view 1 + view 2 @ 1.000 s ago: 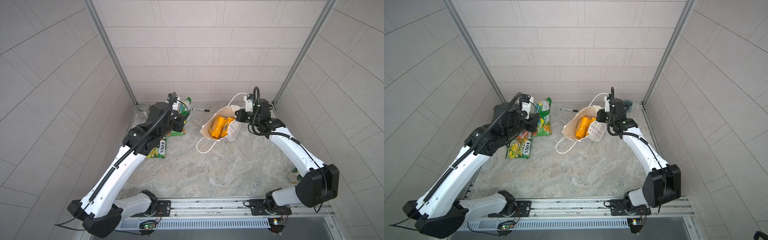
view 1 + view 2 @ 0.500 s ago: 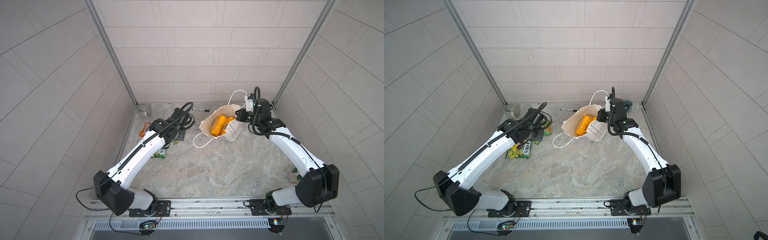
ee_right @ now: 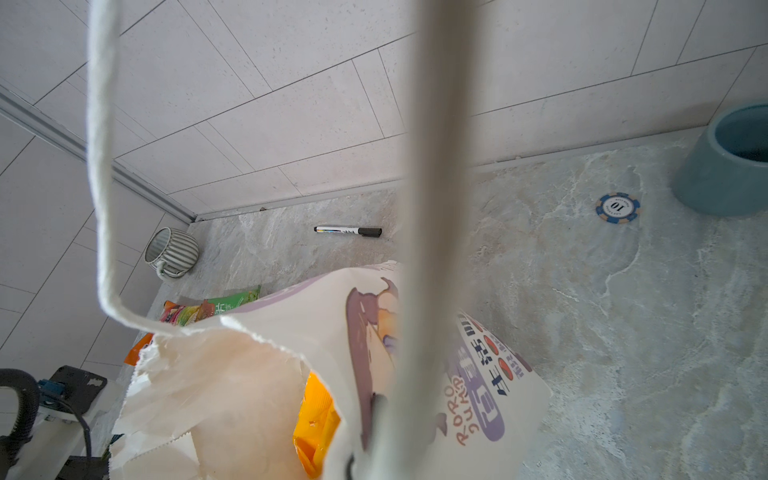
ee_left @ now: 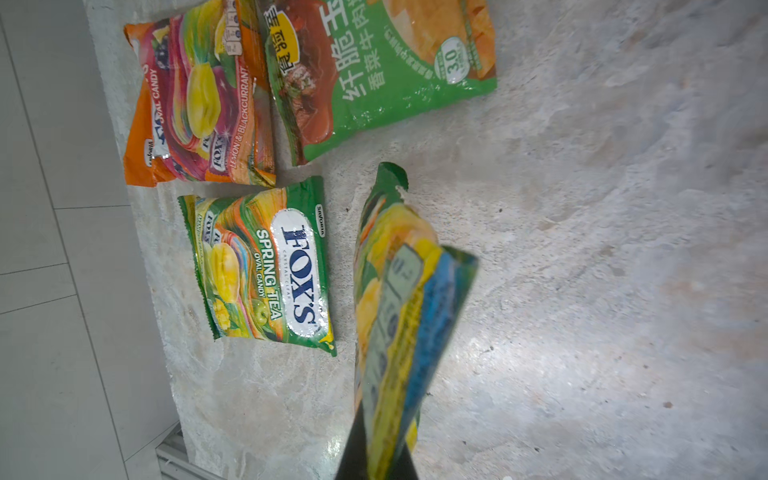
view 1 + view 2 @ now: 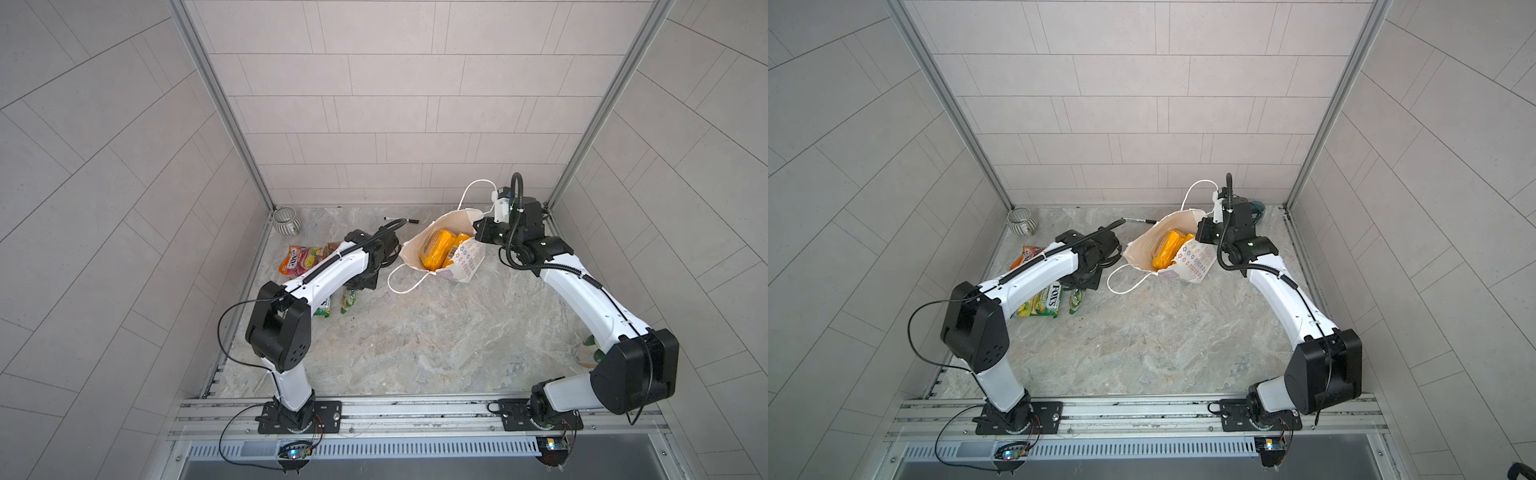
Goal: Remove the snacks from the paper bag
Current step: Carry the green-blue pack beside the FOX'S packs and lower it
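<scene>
Left wrist view: my left gripper (image 4: 378,457) is clenched on a green packet (image 4: 395,291), held edge-on over the table (image 4: 582,249) beside three laid-out snacks (image 4: 266,270). In both top views the paper bag (image 5: 461,266) (image 5: 1192,266) leans open mid-rear with two yellow-orange packets (image 5: 440,249) inside, and my right gripper (image 5: 482,228) is clamped on its top edge
</scene>
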Tool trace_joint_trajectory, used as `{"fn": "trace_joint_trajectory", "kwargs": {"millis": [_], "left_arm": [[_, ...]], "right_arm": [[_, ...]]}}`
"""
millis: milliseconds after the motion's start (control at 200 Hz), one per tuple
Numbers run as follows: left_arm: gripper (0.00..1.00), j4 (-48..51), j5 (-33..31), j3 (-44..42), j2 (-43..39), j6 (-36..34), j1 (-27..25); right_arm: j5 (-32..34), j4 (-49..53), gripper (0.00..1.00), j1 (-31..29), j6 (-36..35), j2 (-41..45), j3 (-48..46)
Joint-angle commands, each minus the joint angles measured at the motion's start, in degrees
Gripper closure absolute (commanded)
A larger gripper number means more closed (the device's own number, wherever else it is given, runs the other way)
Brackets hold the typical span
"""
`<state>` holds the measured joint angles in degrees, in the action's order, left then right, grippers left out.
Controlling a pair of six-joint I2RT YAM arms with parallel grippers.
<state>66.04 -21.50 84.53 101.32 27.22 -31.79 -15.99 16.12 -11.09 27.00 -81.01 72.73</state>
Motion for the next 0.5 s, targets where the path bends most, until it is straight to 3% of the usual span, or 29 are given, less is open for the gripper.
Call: {"fn": "trace_joint_trajectory", "kwargs": {"millis": [0, 490], "left_arm": [[1.0, 1.7, -6.0, 0.4, 0.4, 2.3, 0.1], [0.98, -4.0, -2.6, -2.7, 7.7, 3.0, 0.4]], "right_arm": [[0.4, -0.1, 1.0, 0.6, -0.2, 0.1, -0.4], [-0.1, -0.7, 1.0, 1.0, -0.2, 1.1, -1.2]]}}
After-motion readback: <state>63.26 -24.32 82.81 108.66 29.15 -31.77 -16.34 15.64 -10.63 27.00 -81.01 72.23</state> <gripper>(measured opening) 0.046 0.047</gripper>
